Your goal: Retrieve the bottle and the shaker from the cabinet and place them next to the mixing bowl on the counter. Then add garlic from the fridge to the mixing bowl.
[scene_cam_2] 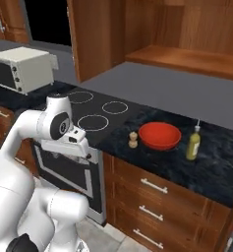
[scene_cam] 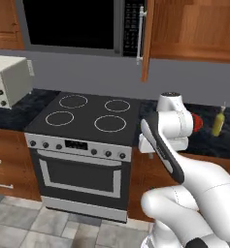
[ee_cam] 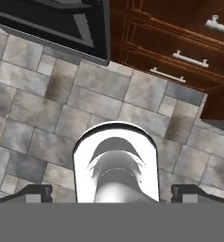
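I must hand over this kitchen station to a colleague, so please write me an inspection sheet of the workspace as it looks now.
Surface: dark speckled counter right of the stove; looks dry and unmarked.
Job's things: yellow bottle and small shaker both stand upright on the counter, either side of the red mixing bowl. Garlic: nothing seen; the bowl looks empty.
Clutter: toaster oven on the counter left of the stove.
Grippers: gripper open, holding nothing, pointing down at the tiled floor.
Cables: nothing seen.
Surroundings: upper cabinet door stands open; microwave above the stove; drawers under the counter, shut.
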### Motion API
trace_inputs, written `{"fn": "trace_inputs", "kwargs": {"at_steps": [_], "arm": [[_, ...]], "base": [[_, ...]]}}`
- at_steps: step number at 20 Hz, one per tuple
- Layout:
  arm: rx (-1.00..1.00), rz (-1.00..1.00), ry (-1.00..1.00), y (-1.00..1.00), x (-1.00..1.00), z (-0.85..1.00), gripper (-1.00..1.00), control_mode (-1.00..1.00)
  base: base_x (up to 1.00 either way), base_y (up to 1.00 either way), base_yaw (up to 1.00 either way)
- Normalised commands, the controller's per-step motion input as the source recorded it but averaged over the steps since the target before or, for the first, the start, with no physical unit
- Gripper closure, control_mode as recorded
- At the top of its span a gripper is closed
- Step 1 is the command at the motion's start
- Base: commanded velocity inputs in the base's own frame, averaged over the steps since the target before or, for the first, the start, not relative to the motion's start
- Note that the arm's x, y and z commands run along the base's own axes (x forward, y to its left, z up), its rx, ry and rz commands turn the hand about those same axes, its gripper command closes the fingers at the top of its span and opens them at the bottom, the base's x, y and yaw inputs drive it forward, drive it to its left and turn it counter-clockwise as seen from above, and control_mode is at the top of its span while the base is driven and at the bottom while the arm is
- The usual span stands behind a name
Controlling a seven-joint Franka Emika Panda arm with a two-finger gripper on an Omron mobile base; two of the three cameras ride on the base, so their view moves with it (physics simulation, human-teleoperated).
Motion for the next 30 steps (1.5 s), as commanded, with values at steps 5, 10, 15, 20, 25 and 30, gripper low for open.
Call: {"fn": "trace_inputs", "kwargs": {"at_steps": [5, 10, 15, 20, 25, 30], "arm": [[0.00, 0.00, 0.00, 0.00, 0.00, 0.00, -1.00, 1.00], [0.00, 0.00, 0.00, 0.00, 0.00, 0.00, -1.00, 1.00], [0.00, 0.00, 0.00, 0.00, 0.00, 0.00, -1.00, 1.00], [0.00, 0.00, 0.00, 0.00, 0.00, 0.00, -1.00, 1.00], [0.00, 0.00, 0.00, 0.00, 0.00, 0.00, -1.00, 1.00], [0.00, 0.00, 0.00, 0.00, 0.00, 0.00, -1.00, 1.00]], "base": [[0.00, 0.51, 0.53], [0.00, 0.52, 0.56], [0.00, 0.38, 0.60], [0.00, 0.35, 0.66], [0.12, 0.41, 0.69], [0.16, 0.44, 0.68]]}}
